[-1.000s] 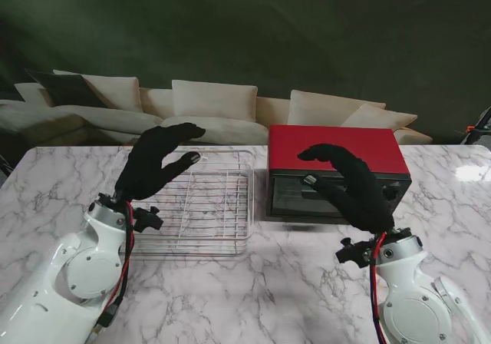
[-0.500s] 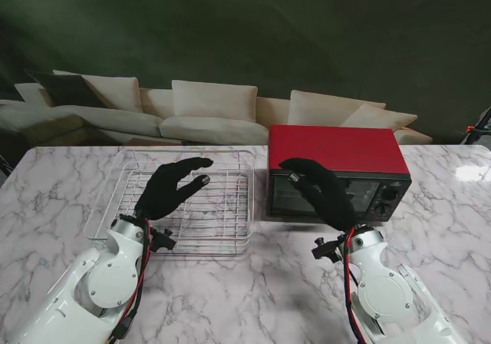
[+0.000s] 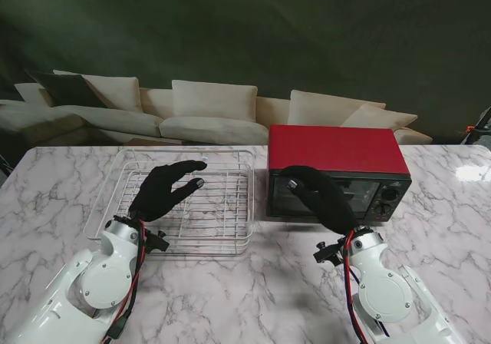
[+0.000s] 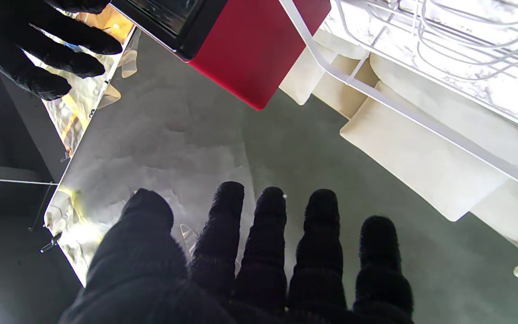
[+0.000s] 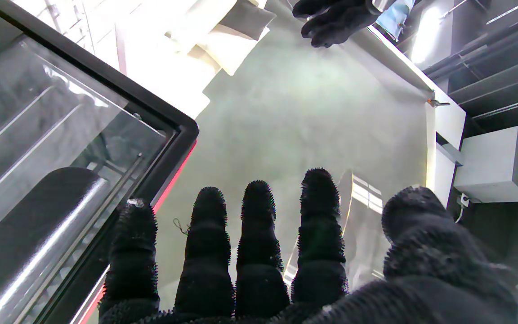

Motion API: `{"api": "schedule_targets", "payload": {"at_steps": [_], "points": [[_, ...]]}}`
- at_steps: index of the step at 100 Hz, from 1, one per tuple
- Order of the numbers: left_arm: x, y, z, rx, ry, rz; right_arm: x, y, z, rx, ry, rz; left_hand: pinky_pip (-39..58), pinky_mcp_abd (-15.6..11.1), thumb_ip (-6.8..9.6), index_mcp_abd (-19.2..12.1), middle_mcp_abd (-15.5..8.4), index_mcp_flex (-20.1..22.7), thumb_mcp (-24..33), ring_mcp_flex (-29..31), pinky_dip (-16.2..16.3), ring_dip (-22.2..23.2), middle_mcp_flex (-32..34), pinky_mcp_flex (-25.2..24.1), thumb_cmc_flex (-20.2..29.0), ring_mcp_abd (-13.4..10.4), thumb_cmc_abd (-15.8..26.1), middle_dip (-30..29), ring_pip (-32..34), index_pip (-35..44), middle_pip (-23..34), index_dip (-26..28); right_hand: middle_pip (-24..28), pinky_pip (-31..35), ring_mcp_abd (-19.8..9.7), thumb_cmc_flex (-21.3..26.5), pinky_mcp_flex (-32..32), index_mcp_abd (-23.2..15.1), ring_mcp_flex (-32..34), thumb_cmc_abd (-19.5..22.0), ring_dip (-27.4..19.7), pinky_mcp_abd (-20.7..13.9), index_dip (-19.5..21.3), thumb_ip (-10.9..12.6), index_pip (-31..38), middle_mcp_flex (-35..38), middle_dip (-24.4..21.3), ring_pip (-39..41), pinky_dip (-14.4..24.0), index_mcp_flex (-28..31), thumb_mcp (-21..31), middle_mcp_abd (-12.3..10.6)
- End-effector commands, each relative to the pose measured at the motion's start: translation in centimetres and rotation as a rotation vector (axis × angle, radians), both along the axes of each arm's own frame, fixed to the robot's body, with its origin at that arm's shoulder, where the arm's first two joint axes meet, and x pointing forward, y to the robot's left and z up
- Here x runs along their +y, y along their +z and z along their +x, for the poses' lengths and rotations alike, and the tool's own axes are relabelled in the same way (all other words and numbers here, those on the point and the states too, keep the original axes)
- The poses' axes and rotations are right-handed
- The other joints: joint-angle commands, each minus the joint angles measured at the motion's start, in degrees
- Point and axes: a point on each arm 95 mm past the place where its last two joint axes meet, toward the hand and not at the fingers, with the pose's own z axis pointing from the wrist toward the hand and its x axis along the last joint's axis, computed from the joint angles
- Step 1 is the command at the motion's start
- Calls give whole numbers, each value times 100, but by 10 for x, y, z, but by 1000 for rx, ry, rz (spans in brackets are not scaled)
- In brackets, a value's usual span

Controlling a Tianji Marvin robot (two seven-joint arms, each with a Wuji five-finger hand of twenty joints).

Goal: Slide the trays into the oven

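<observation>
A white wire rack tray (image 3: 222,233) lies on the marble table left of the red toaster oven (image 3: 337,150), whose glass door (image 3: 301,199) is closed. My left hand (image 3: 163,190), in a black glove, hovers over the tray's near left part with fingers spread and holds nothing. The right hand (image 3: 318,196) is raised in front of the oven door near its handle, fingers apart; whether it touches the door I cannot tell. In the left wrist view the tray's rim (image 4: 403,112) and the oven's red side (image 4: 250,49) show beyond my fingers (image 4: 268,243). The right wrist view shows the oven door (image 5: 52,148) beside my fingers (image 5: 259,243).
The marble table (image 3: 261,290) stretches toward me between both arms. A cream sofa (image 3: 215,112) stands behind the table against a dark green wall. The oven's knobs (image 3: 390,193) sit at the right end of its front.
Both arms have drawn in toward me and lowered. The left hand came down over the tray's near left part. The right hand shifted left across the oven door.
</observation>
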Motion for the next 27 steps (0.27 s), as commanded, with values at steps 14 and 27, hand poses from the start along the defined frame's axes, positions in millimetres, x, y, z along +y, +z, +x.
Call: {"api": "schedule_targets", "payload": {"at_steps": [14,27], "points": [[1,-3,5,16,-3,9,2,-4,5,13,8,-22,99,-44,-61,61,42,51,-169,-40,76,42,43,-104,28,-44,264,52,77,25,45,19,-91,-97,-235,-351,-46,-363,121,-72,-81,-31,-13,-124,-15,21,23,-152,13,81,159,-223],[1,-5,6,26,-2,11,2,-6,7,18,6,-26,95,-34,-61,65,42,53,-169,-44,75,43,41,-109,26,-35,260,54,75,25,43,18,-87,-107,-239,-369,-57,-373,105,-72,-82,-35,-3,-130,-11,5,25,-156,17,67,194,-217]]}}
